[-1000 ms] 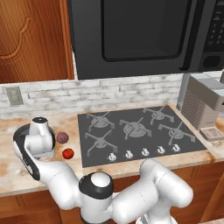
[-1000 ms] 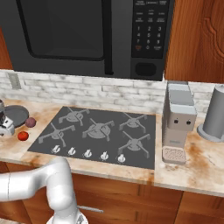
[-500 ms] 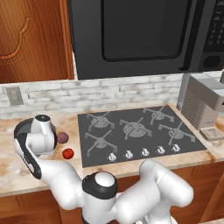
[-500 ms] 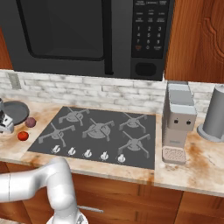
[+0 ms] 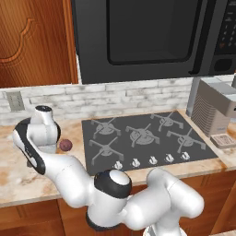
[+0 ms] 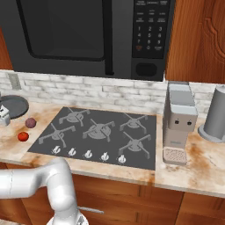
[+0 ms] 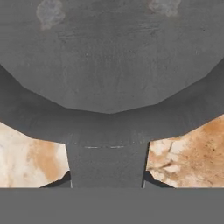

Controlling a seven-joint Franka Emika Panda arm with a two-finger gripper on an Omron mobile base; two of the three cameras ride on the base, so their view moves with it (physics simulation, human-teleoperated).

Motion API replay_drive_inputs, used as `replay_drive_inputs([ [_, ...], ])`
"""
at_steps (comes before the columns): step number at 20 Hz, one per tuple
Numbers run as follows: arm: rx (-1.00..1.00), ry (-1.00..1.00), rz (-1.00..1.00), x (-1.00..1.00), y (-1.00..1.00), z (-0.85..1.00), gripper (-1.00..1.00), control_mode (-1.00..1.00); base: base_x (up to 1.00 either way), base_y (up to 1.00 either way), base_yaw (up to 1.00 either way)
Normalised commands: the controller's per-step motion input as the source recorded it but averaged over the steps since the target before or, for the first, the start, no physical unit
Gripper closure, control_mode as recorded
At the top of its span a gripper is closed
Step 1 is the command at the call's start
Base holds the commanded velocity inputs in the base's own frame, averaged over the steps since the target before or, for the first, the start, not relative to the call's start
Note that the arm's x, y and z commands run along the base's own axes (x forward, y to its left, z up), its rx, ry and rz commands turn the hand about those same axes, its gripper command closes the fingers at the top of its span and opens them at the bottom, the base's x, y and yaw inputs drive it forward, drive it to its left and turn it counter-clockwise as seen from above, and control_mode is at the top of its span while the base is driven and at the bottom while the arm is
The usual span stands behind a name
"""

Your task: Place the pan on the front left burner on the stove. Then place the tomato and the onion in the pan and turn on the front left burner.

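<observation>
Pan (image 7: 109, 57) handle now sits clamped in the closed gripper (image 7: 107, 183) at the counter's (image 6: 184, 167) left end, tomato (image 6: 23, 136) and onion (image 6: 30, 122) untouched; carrying it toward the front left burner (image 6: 55, 134) comes next.

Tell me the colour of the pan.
Dark grey pan, clearest in the hand view.

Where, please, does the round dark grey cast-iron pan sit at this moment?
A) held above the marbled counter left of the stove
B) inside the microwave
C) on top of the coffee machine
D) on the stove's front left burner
A: the right base view shows the dark grey pan held above the marbled counter left of the dark cooktop, whose front left grate is bare.
</observation>
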Motion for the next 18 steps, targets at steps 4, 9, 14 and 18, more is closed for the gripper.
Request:
replay_drive_inputs([
  [4,0.00,0.05,-0.27,-0.49,-0.21,0.21,1.00,-1.00,0.00,0.00,0.00],
  [9,0.00,0.00,-0.30,-0.44,-0.25,0.22,1.00,-1.00,0.00,0.00,0.00],
  [14,0.00,0.00,-0.26,-0.45,-0.42,0.08,1.00,-1.00,0.00,0.00,0.00],
  [18,0.03,0.00,-0.15,-0.39,-0.55,0.02,1.00,-1.00,0.00,0.00,0.00],
])
